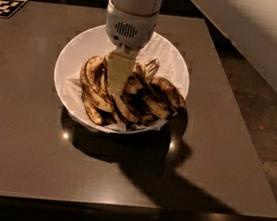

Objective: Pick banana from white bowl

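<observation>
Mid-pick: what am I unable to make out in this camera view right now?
- Whether the gripper touches the banana: its own body covers that spot.
- Far rim of the white bowl: behind the wrist.
- Arm above the wrist: cut off by the top edge.
- Black-and-white marker: cut by the left edge.
- Bowl's bottom: buried under the pile.

Overall: I am seeing a dim, warm scene, with the far background sinking into dark.
Source: light is coming from above and behind.
Brightest: the tool, hanging low over the white bowl, is catching most light along with the bowl.
Shadows: a heavy one is spreading across the surface toward the front right.
Glare: two small glints are showing beside the bowl's front.
</observation>
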You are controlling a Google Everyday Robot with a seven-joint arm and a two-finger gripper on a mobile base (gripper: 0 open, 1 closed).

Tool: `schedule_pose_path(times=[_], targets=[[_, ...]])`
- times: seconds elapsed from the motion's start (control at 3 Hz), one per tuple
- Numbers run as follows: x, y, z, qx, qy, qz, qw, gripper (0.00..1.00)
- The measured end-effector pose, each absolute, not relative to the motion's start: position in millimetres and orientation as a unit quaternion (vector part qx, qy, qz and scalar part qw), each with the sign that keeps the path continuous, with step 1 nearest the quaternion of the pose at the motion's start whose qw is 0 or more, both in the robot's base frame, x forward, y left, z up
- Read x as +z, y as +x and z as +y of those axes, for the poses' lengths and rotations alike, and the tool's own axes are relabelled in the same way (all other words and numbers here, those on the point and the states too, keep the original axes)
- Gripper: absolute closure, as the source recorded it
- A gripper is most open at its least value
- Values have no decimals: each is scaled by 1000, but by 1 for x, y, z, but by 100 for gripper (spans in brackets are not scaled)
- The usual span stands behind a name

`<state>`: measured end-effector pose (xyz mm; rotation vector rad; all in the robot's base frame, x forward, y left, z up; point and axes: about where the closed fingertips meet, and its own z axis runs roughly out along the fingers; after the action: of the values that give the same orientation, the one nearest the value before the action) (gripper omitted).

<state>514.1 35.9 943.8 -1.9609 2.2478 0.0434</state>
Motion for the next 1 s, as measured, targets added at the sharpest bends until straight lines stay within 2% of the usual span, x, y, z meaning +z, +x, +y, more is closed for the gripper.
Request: schedule_pose_path(times=[0.33, 0.67, 1.0], targets=[[942, 514, 29, 17, -652, 754, 79, 89], [942, 514, 29, 17, -652, 754, 79, 100], [946, 517, 34, 25, -657, 747, 100, 100]])
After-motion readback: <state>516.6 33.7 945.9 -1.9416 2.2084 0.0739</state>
